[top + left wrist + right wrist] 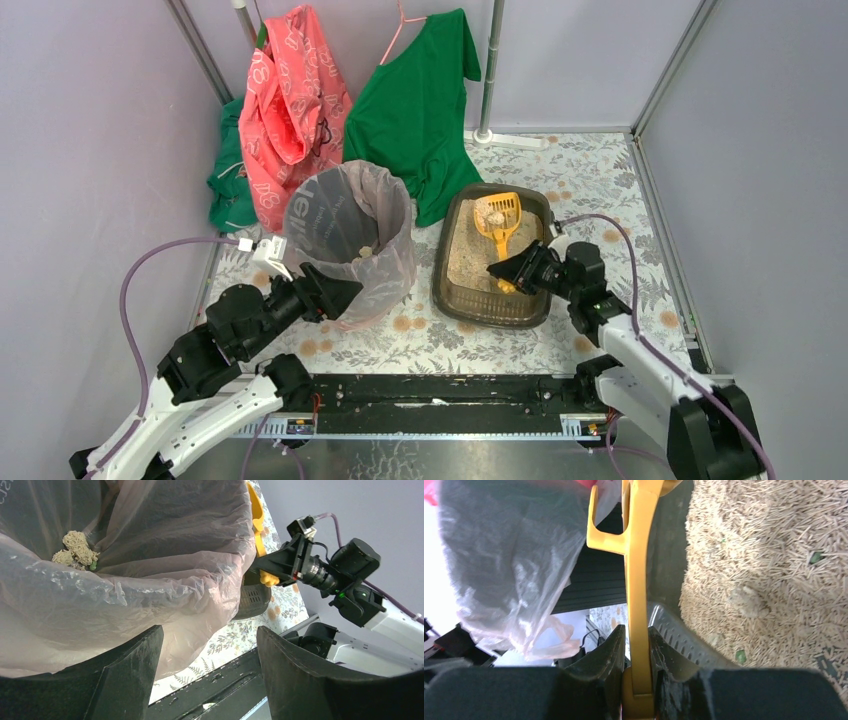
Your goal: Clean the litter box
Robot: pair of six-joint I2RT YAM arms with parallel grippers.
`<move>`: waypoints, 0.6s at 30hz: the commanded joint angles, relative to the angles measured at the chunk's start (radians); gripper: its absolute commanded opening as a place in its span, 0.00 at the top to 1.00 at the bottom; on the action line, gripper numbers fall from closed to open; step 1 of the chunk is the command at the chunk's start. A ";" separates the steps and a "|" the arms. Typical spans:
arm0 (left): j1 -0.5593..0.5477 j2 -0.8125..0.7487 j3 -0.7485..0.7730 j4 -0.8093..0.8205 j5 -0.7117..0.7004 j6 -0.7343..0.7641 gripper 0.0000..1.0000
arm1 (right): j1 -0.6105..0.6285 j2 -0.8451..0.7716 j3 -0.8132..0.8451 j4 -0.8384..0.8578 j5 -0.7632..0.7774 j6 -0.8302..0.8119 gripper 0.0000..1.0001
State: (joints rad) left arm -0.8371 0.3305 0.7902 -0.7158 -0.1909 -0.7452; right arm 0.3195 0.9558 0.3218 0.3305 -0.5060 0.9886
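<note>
Grey-walled booth, floral-print counter (420, 340), pink and green garments hung at the back. Directly under and ahead of the right pincer (503, 272): the litter box (488, 316), long axis running away from the arm bases, sandy litter inside. Right pincer clenched on the handle of the yellow scoop (498, 215), blade pointing forward over the far half of the box, seemingly carrying a pale clump. Off to that pincer's left, just beside the box: the lined bin (395, 275), clumps (75, 547) lying at its bottom. Left pincer (210, 675) released, empty, close against the bin's near wall. Right arm much nearer the box. Likely next: a leftward swing of the scoop over the bin's rim, kept level against spilling.
</note>
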 commanded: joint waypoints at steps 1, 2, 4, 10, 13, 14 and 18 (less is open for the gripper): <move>-0.005 -0.008 0.032 -0.014 0.003 0.012 0.24 | -0.012 -0.181 -0.002 -0.111 0.017 0.017 1.00; -0.006 -0.008 0.030 -0.016 0.005 0.010 0.24 | -0.018 -0.231 -0.006 -0.142 0.030 0.013 1.00; -0.006 -0.013 0.026 -0.020 0.009 0.003 0.24 | -0.023 -0.307 -0.037 -0.170 0.061 0.027 1.00; -0.006 0.008 0.011 -0.007 0.016 -0.012 0.23 | -0.024 -0.373 -0.109 -0.279 0.103 -0.029 1.00; -0.005 0.033 0.032 -0.003 0.017 -0.012 0.23 | -0.030 -0.463 -0.151 -0.247 0.094 -0.007 1.00; -0.004 0.036 0.034 0.002 0.016 -0.014 0.23 | -0.030 -0.448 -0.175 -0.187 0.052 0.023 1.00; -0.005 0.048 0.027 0.032 0.014 -0.020 0.24 | -0.031 -0.406 -0.128 -0.309 0.058 -0.049 1.00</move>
State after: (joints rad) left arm -0.8371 0.3660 0.7910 -0.7341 -0.1829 -0.7513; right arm 0.2939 0.5419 0.1425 0.0845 -0.4549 0.9989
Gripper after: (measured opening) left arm 0.764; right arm 0.266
